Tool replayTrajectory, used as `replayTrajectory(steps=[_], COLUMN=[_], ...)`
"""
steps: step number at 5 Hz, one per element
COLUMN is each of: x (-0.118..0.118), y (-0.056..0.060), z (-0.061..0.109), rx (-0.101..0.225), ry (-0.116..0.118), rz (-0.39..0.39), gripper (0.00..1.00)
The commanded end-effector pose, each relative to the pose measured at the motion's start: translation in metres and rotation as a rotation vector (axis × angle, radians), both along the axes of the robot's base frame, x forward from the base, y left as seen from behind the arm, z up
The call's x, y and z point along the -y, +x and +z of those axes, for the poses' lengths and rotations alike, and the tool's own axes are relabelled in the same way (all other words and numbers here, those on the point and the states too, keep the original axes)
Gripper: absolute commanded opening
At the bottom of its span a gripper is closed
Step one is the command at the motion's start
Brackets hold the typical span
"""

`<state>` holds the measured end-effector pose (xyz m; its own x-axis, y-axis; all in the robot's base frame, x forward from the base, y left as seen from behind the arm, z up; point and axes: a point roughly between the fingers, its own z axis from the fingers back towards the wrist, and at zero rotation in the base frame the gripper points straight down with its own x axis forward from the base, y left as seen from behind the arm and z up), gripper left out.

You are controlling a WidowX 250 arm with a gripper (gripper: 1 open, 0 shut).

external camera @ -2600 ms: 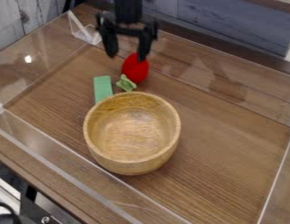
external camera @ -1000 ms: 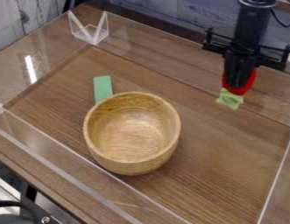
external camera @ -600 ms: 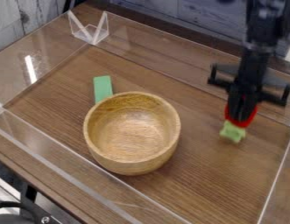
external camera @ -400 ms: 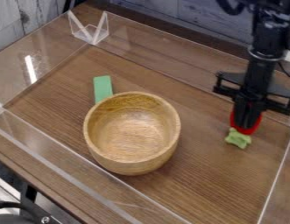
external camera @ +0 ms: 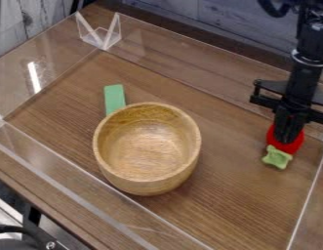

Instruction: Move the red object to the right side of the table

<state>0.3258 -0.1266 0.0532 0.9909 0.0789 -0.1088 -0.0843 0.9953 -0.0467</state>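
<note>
1. Red fruit (external camera: 284, 139) sits at the right side of the table (external camera: 222, 195), near the right-hand wall (external camera: 311, 210). We see its leafy end (external camera: 277, 157) pointing toward the near edge, pale green against the brown wood grain.

2. Directly above it we find the gripper (external camera: 284, 119), dark and pointing down, its fingers narrow and closed on the fruit's upper part. They hide some of the red from us, so we cannot tell exactly how deep the grip goes, or whether the fruit is touching the wood.

3. Behind the fingers, we see the arm (external camera: 304, 49) rising to the top right of the view, with part of it cut off by the frame.

4. Left of the fruit and well apart from it stands the bowl (external camera: 148, 146) — round, upright, light wood, its inside showing bare.

5. Just beyond the bowl's far left rim, we have the green strip (external camera: 114, 99) lying flat and lengthwise.

6. Farther back on the left, we make out a small clear piece (external camera: 99, 37) with slanted edges, too faint for us to name.

7. Black cables (external camera: 27, 234) curl at the lower left corner — outside the wall there.
</note>
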Motion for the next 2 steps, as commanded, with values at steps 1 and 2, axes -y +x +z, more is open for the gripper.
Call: replayTrajectory(steps=[1,2], x=[-0.008,-0.021], y=[0.014,0.007], z=[0.025,0.041], rx=[0.074,0.090], ry=[-0.025,-0.024], rz=[-0.015,0.045], gripper=[1.00,1.00])
